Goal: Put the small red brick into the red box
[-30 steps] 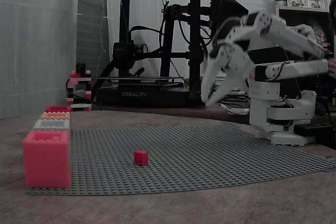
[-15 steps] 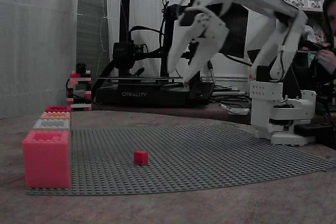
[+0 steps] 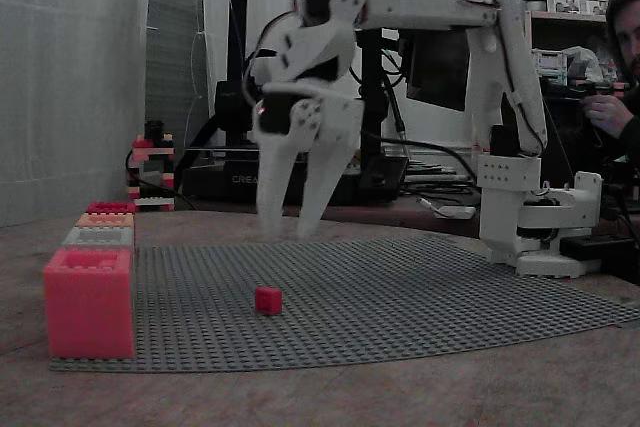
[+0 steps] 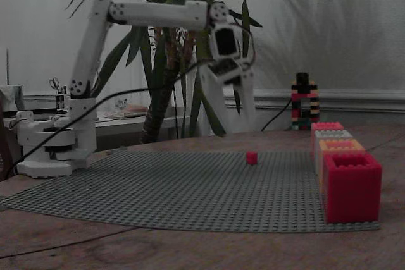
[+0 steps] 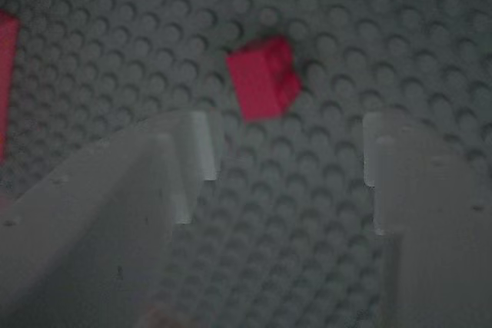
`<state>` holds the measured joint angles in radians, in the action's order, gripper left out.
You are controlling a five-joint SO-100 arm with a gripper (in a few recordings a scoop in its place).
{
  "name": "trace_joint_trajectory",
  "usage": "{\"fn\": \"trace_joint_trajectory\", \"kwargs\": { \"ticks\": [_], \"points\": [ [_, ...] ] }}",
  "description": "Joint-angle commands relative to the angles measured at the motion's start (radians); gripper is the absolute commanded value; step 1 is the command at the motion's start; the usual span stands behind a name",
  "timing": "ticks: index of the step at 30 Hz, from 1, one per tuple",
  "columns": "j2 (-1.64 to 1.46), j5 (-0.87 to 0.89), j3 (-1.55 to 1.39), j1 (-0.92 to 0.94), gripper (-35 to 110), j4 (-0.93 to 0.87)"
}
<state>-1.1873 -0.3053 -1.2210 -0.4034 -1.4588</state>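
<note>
Where the small red brick [image 3: 268, 299] sits on the studded grey baseplate [image 3: 420, 297], nothing touches it: it lies alone on bare studs, well apart from the row of boxes at the plate's edge. In the wrist view the brick [image 5: 264, 78] lies just beyond the two pale fingertips [image 5: 198, 144], a little toward the left one, with open plate between them.

The gripper [image 3: 288, 222] hangs above the plate with its fingers pointing down and spread apart, holding nothing; its tips are above the brick and slightly behind it in this fixed view. The other fixed view shows the gripper [image 4: 231, 124] behind and to the left of the brick [image 4: 251, 157].

The red box [image 4: 352, 184] stands at the near right corner of the plate there, its top open and its rim studded. Behind it run an orange box [image 4: 340, 145], a grey box [image 4: 333, 135] and a further red one [image 4: 326, 126], touching in a line. In the first fixed view a pink-looking box [image 3: 89, 302] stands nearest at the left edge of the plate. No object lies between the brick and the row.

Off the plate stand a small brick tower [image 3: 151, 169], a black 3D printer [image 3: 300, 77] and, in the other view, a leafy plant [image 4: 171, 42]. A person [image 3: 620, 77] shows at the right edge.
</note>
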Motion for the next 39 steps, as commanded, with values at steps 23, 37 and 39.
{"fn": "trace_joint_trajectory", "kwargs": {
  "ticks": [23,37,39],
  "points": [
    [0.19,-0.025,0.195,-0.069,11,0.086],
    [0.19,0.028,0.376,-0.017,0,0.049],
    [0.153,0.066,0.437,0.031,0,0.049]
  ]
}}
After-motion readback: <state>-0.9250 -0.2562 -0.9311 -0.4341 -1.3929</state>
